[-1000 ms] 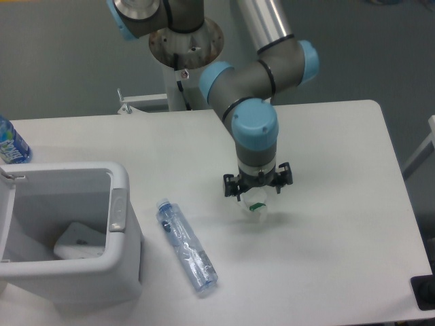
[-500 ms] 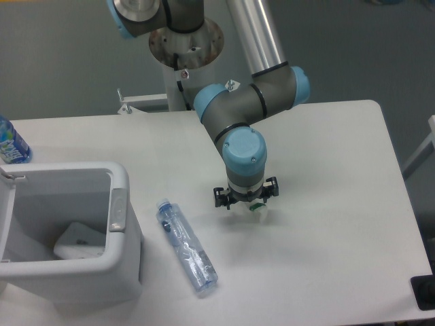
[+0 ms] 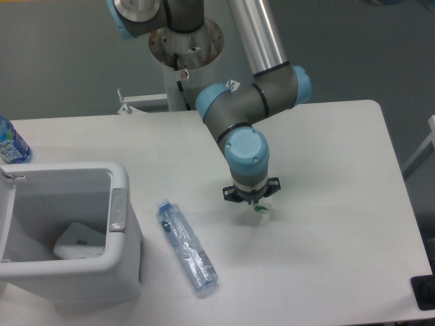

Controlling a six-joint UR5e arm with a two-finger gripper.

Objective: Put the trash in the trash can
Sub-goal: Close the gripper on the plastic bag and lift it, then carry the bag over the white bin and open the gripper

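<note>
The crumpled wrapper (image 3: 259,212) sits right under the gripper (image 3: 254,205), fingers apparently pinching it, ready for lifting toward the trash can (image 3: 121,204).

Robot arm over a small wrapper on a white table

The gripper (image 3: 254,206) points down at the wrapper (image 3: 258,212), a clear crumpled thing with a green mark; its fingers are visible. A flat bottle (image 3: 187,246) lies on the table (image 3: 340,204) beside the white bin (image 3: 68,231). Another bottle with a blue label (image 3: 10,144) stands at the left edge.
</note>
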